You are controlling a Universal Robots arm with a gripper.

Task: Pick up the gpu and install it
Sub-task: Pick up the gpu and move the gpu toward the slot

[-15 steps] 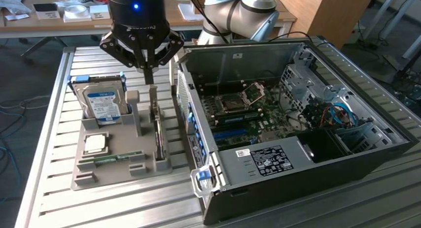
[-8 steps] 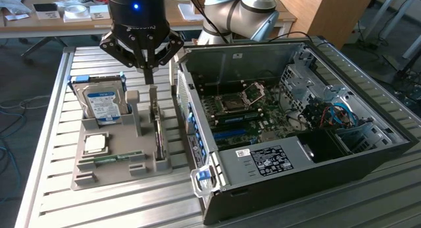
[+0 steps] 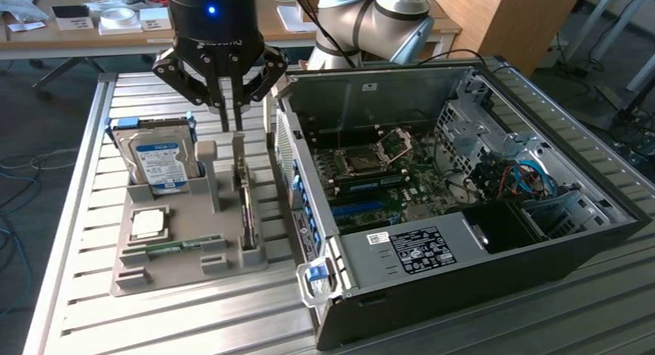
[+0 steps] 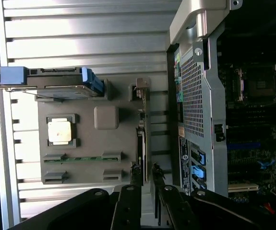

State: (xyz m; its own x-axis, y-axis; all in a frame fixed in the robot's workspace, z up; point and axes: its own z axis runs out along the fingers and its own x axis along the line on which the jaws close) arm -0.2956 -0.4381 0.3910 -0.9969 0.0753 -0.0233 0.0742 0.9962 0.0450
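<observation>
One grey tray (image 3: 189, 209) at the exterior view's left holds four parts: one hard drive (image 3: 164, 159), one processor (image 3: 149, 222), one memory stick (image 3: 184, 245) and one gpu (image 3: 245, 194). The gpu stands on edge in the slot nearest the one open computer case (image 3: 440, 274). The gripper (image 3: 232, 126) hovers just above the gpu, its two fingers (image 3: 223, 110) slightly parted and gripping nothing. The exterior view gives the drive's label face; the wrist view gives the gpu's thin top edge.

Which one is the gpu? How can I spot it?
Find the big open computer case. Beside it, on the exterior view's left, lies a grey tray. The gpu is the thin dark card standing on edge along the tray's side nearest the case, unlike the fat blue-labelled hard drive.
</observation>
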